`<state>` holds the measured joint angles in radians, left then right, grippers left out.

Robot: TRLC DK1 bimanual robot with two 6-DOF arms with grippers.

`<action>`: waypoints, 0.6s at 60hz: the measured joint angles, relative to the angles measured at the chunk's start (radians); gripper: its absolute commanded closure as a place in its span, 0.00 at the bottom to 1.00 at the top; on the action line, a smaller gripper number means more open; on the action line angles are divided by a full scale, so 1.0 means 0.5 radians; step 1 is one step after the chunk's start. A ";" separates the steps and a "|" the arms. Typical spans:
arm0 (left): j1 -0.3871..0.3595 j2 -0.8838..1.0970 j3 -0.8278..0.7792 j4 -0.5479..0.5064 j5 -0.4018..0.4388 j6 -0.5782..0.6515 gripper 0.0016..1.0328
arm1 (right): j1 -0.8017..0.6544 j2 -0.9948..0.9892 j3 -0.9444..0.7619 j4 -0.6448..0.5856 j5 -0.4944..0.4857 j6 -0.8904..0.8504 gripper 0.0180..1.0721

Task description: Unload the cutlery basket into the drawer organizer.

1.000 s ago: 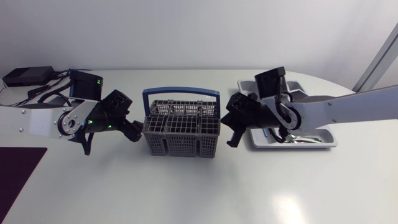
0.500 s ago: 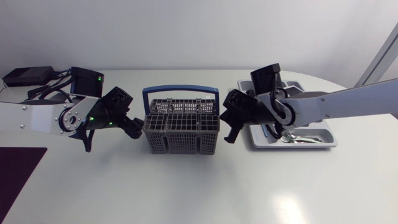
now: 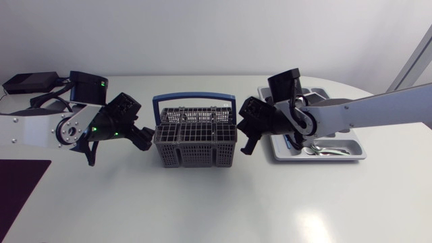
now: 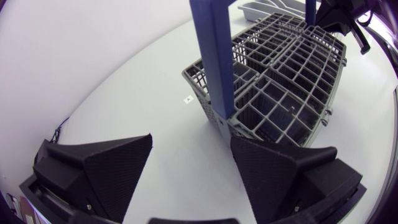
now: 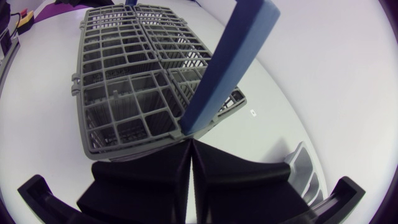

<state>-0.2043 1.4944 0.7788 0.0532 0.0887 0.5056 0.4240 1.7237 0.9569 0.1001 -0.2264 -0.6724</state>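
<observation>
The grey wire cutlery basket (image 3: 196,140) with its blue handle (image 3: 196,98) stands mid-table, and no cutlery shows in its compartments. My left gripper (image 3: 119,150) is open beside the basket's left end. In the left wrist view, one finger (image 4: 280,168) of the left gripper (image 4: 189,168) sits close to the basket (image 4: 280,81) corner. My right gripper (image 3: 248,144) is shut and empty at the basket's right end. In the right wrist view the right gripper (image 5: 189,171) points at the basket (image 5: 124,81) below its handle (image 5: 233,62). The grey drawer organizer (image 3: 351,154) holds cutlery.
A black box (image 3: 30,82) with cables lies at the back left. A dark purple mat (image 3: 20,185) covers the front left corner. The organizer's corner (image 5: 305,177) shows beside the right gripper. My right gripper (image 4: 342,15) appears beyond the basket in the left wrist view.
The left gripper has risen slightly, the right one shifting left and slightly back. The basket has moved slightly left.
</observation>
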 measured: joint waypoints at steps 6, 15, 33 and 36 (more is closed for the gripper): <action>0.000 -0.003 0.000 -0.001 0.002 0.000 0.08 | 0.001 0.000 0.000 0.001 0.024 0.000 0.92; 0.003 -0.003 0.000 -0.001 0.002 0.001 0.06 | 0.002 -0.009 -0.008 0.008 0.061 -0.001 0.45; 0.126 -0.098 0.000 0.021 0.099 0.000 0.05 | 0.024 -0.291 -0.256 0.088 0.149 -0.003 0.04; 0.140 -0.104 0.000 0.024 0.118 0.000 0.05 | 0.012 -0.333 -0.278 0.089 0.149 -0.010 0.04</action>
<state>-0.1341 1.4426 0.7788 0.0654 0.1478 0.5056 0.4301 1.5574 0.8177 0.1444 -0.1520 -0.6773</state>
